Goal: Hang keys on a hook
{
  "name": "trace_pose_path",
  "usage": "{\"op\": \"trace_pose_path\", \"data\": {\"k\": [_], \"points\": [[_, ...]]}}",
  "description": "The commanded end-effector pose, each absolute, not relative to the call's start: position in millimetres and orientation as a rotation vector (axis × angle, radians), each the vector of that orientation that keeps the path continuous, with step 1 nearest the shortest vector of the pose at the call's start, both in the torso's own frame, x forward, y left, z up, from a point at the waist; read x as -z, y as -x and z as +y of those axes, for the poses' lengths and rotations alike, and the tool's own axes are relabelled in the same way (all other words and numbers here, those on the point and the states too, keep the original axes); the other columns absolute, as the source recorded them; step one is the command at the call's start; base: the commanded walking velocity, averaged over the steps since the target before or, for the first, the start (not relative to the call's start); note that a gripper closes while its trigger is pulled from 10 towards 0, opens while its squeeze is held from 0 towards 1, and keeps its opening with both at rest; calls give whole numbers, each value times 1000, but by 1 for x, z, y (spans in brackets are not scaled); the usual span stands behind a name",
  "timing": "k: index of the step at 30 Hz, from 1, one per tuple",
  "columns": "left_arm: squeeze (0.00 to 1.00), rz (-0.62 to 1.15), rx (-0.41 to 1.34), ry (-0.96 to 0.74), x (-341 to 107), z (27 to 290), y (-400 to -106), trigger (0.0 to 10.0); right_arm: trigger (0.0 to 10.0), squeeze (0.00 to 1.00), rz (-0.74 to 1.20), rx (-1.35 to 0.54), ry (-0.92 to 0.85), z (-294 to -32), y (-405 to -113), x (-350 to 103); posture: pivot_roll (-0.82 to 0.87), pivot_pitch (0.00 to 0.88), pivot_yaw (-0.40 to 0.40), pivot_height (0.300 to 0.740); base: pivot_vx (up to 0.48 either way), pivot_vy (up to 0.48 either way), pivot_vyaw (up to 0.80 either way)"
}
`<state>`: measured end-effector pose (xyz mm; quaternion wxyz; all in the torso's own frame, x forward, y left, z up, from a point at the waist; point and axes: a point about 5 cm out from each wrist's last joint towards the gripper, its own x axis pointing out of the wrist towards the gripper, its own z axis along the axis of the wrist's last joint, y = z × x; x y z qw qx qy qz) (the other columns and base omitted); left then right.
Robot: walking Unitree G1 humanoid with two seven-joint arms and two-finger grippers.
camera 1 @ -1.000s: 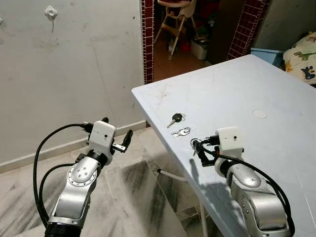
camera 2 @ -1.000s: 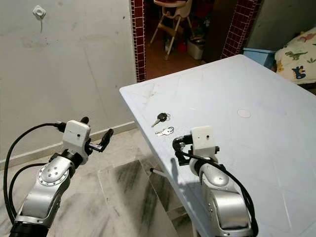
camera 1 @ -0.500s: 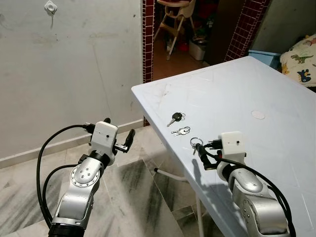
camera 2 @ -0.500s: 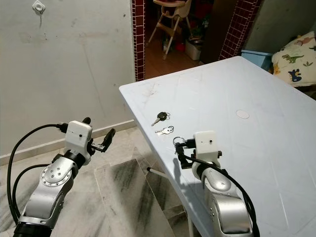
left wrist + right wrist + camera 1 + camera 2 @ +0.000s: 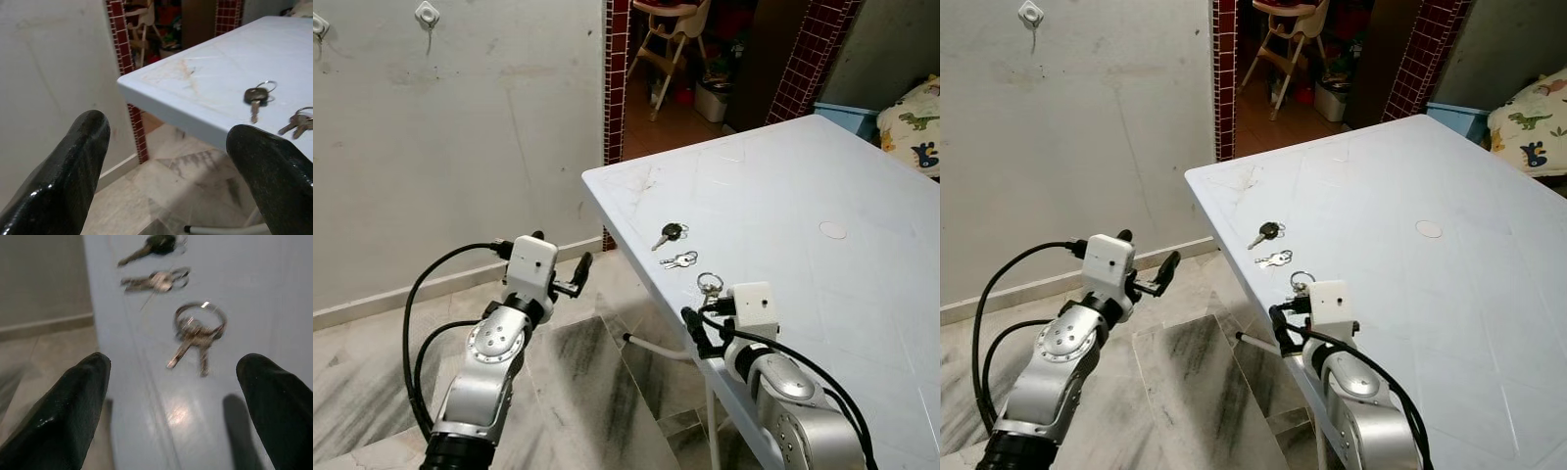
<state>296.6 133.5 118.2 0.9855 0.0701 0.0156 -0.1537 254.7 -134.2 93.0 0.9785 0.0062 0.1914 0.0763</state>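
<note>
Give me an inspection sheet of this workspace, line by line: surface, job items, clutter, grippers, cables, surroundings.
Surface: white table, scuffed near its corner, bearing a faint round mark.
Job's things: three key sets near the table's left edge: black-headed key, silver keys, ringed keys closest to the right gripper. Wall hooks high on the grey wall.
Clutter: nothing seen on the table besides the keys.
Grippers: right gripper open, low over the table edge, fingers either side of the ringed keys, not touching. Left gripper open, raised over the floor, empty.
Cables: black cables loop along both arms.
Surroundings: marble floor, brick-tiled doorway, high chair, dinosaur-print fabric.
</note>
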Motion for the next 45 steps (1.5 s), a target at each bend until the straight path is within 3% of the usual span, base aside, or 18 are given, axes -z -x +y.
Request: {"op": "trace_pose_path", "data": {"k": [1, 24, 36, 40, 45], "points": [[0, 38, 315, -143, -119, 130, -298, 10000, 10000, 0, 351, -98, -8, -140, -260, -98, 63, 0, -36, 740, 0, 0, 0], [0, 74, 258, -136, -110, 140, -283, 10000, 10000, 0, 369, -143, -46, -124, -253, -93, 89, 0, -89, 740, 0, 0, 0], [0, 49, 255, -119, -116, 128, -290, 10000, 10000, 0, 293, -170, 17, -144, -270, -114, 166, 0, -244, 740, 0, 0, 0], [0, 51, 219, -114, -112, 132, -288, 10000, 10000, 0, 315, -81, 17, -157, -279, -99, 168, 0, -209, 740, 0, 0, 0], [0, 58, 289, -121, -119, 127, -300, 10000, 10000, 0, 264, 9, -46, -162, -280, -103, 113, 0, -61, 740, 0, 0, 0]]}}
